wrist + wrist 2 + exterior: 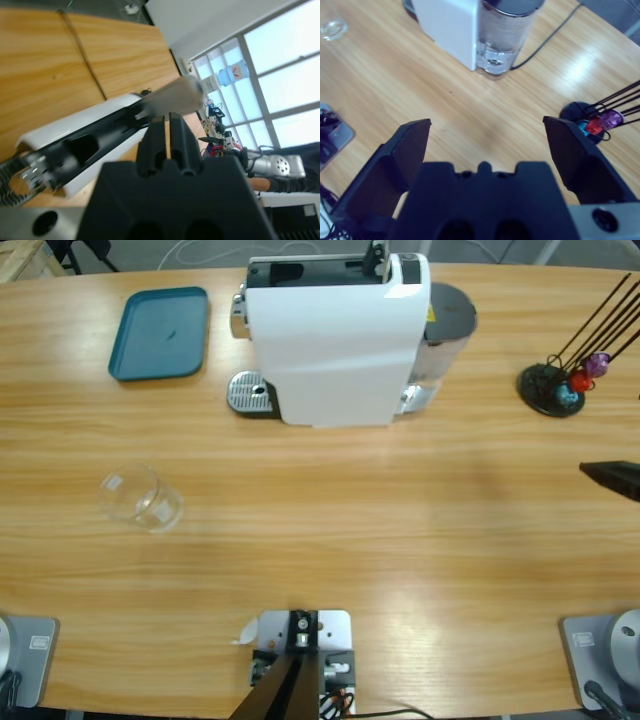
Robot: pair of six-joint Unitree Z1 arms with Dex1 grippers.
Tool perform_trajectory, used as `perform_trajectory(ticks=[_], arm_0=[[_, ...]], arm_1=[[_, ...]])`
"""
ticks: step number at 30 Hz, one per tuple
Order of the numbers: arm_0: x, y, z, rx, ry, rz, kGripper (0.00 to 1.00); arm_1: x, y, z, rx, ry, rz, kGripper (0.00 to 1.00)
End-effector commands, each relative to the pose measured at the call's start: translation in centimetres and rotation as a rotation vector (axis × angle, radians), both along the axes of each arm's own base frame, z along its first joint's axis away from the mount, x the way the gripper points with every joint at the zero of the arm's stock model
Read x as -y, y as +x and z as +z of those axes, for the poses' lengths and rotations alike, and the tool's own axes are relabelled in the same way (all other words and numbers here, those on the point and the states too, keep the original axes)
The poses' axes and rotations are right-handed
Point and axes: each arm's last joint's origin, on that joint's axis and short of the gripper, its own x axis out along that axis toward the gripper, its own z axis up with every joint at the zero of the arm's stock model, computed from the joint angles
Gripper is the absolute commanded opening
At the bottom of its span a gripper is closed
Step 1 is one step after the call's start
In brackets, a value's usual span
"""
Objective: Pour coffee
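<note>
I see the glass upright left of the machine, my left gripper pinched narrow over its lever, my right gripper wide.

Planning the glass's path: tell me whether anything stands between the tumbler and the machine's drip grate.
Nothing visible does. Only bare table lies between the glass tumbler and the drip grate of the coffee machine. The teal tray sits off that line.
</note>
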Motion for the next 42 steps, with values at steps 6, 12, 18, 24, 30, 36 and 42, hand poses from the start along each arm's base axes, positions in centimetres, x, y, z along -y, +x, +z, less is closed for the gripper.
perform_trajectory(ticks=[6, 12, 18, 24, 30, 36, 42], arm_0=[[-1.0, -9.1, -4.8, 0.677, 0.800, -0.021, 1.000], [-7.9, -14.0, -7.0, 0.653, 0.834, 0.041, 1.000], [-13.4, -17.9, -9.4, 0.650, 0.831, 0.108, 1.000], [-14.2, -18.6, -13.0, 0.577, 0.873, 0.087, 1.000], [-14.2, -18.5, -14.7, 0.503, 0.878, 0.112, 1.000], [-14.1, -18.0, -14.3, 0.511, 0.853, 0.152, 1.000], [-13.4, -17.4, -14.2, 0.518, 0.837, 0.155, 1.000]], arm_1=[[1.6, 5.2, -0.4, -0.005, -0.148, -0.554, 0.987], [2.0, 7.7, -5.1, 0.053, -0.082, -0.730, 0.882], [2.6, 8.3, -9.0, 0.060, -0.029, -0.790, 0.838], [2.5, 8.7, -10.7, 0.036, 0.011, -0.791, 0.724], [3.2, 10.7, -12.7, 0.007, 0.044, -0.838, 0.724], [4.1, 12.0, -13.0, 0.019, 0.096, -0.835, 0.673], [4.5, 12.2, -13.0, 0.029, 0.111, -0.812, 0.347]])
